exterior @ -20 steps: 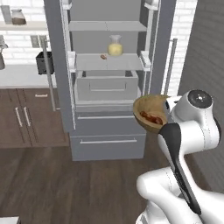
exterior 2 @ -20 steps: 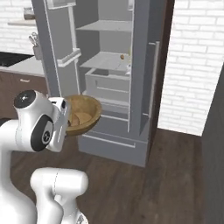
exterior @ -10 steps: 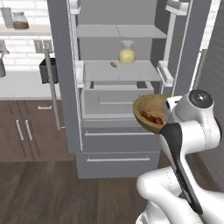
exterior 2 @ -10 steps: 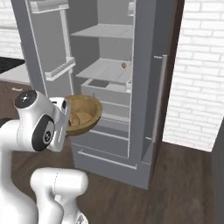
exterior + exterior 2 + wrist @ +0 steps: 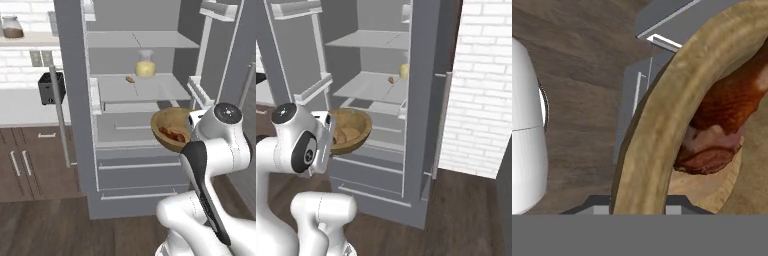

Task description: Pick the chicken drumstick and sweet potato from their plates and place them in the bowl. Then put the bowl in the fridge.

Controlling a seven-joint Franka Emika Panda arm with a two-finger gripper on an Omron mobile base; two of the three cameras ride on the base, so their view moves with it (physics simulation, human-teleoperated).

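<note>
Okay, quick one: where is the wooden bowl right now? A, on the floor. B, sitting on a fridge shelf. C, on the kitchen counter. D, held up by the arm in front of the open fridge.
D: the bowl hangs at the arm's end, out in front of the open fridge and level with its drawers, with the chicken drumstick inside; it rests on no shelf.

no readable text, labels or numbers
</note>
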